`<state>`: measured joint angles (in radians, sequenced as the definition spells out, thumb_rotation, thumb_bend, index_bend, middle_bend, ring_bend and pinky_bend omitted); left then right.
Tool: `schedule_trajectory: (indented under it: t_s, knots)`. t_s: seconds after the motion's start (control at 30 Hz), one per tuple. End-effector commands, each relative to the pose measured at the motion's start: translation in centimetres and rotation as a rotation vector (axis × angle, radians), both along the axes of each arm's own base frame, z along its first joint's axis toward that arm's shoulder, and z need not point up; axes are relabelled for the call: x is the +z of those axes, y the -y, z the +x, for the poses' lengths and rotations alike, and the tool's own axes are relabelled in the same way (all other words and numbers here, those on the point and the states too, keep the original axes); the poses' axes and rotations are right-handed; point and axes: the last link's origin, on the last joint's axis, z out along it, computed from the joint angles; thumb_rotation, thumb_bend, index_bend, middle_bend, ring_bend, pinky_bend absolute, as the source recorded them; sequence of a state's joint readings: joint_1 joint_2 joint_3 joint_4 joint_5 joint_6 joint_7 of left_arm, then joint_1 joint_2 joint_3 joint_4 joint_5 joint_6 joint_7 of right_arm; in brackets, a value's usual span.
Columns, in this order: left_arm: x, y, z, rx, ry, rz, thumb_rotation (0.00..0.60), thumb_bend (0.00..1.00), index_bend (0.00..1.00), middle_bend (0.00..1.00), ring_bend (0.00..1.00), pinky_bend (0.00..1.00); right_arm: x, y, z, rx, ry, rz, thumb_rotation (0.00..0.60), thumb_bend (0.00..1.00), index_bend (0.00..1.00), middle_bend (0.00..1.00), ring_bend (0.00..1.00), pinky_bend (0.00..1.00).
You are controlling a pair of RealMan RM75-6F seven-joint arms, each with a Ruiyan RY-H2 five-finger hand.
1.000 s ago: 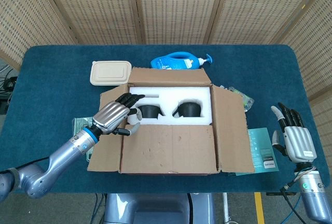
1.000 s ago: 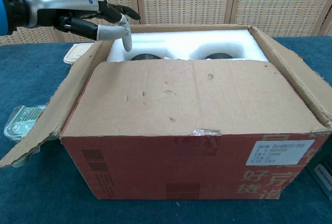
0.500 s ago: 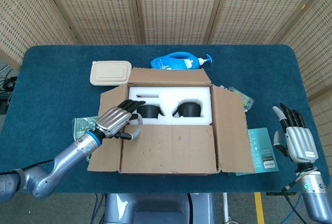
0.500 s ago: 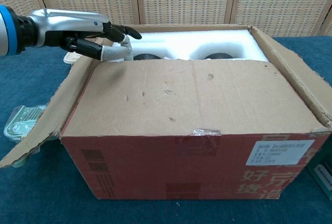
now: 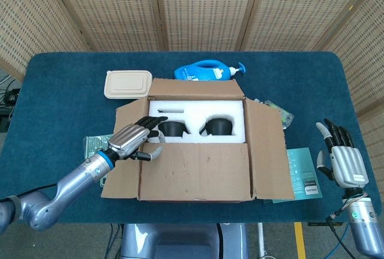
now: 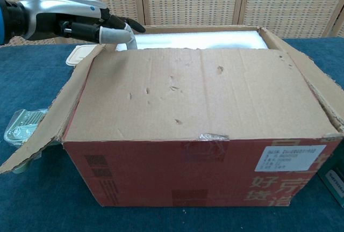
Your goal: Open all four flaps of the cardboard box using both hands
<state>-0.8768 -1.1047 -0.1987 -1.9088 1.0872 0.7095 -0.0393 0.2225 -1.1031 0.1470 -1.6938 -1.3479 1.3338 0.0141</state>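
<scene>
Partly hidden: foam insert (image 6: 204, 41) behind front flap (image 6: 199, 92).

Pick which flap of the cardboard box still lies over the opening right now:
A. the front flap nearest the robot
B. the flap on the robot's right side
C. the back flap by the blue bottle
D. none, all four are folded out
A: the front flap still covers the near half of the cardboard box, with the left hand at its left corner, while the other three stand clear of the white foam.
</scene>
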Motion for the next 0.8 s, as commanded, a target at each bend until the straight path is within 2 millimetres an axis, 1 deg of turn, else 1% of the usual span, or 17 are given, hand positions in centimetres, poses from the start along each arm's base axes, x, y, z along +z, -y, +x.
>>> schedule_trajectory:
  t_s: [0.03, 0.13, 0.27, 0.43, 0.57, 0.8]
  knots:
    - [1.5, 0.1, 0.5, 0.012, 0.043, -0.016, 0.198, 0.48, 0.4, 0.0, 0.0, 0.0, 0.0, 0.0, 0.0, 0.0, 0.0, -0.001, 0.6, 0.78, 0.0, 0.0, 0.0, 0.0]
    - [2.7, 0.2, 0.8, 0.009, 0.073, -0.014, 0.198, 0.48, 0.4, 0.0, 0.0, 0.0, 0.0, 0.0, 0.0, -0.001, 0.001, -0.002, 0.6, 0.78, 0.0, 0.0, 0.0, 0.0]
    - [3.8, 0.7, 1.2, 0.014, 0.105, -0.043, 0.2, 0.48, 0.4, 0.0, 0.0, 0.0, 0.0, 0.0, 0.1, 0.001, 0.001, -0.003, 0.6, 0.78, 0.0, 0.0, 0.0, 0.0]
    - [4.7, 1.3, 1.7, 0.011, 0.147, -0.064, 0.197, 0.48, 0.4, 0.0, 0.0, 0.0, 0.0, 0.0, 0.3, 0.005, -0.001, -0.002, 0.6, 0.78, 0.0, 0.0, 0.0, 0.0]
    - [5.5, 2.2, 2.1, 0.015, 0.186, -0.123, 0.196, 0.48, 0.4, 0.0, 0.0, 0.0, 0.0, 0.0, 0.4, 0.008, -0.002, -0.003, 0.6, 0.78, 0.0, 0.0, 0.0, 0.0]
    - [6.4, 3.6, 2.7, -0.034, 0.233, -0.177, 0.198, 0.47, 0.4, 0.0, 0.0, 0.0, 0.0, -0.1, 0.6, 0.009, -0.004, -0.007, 0.6, 0.78, 0.0, 0.0, 0.0, 0.0]
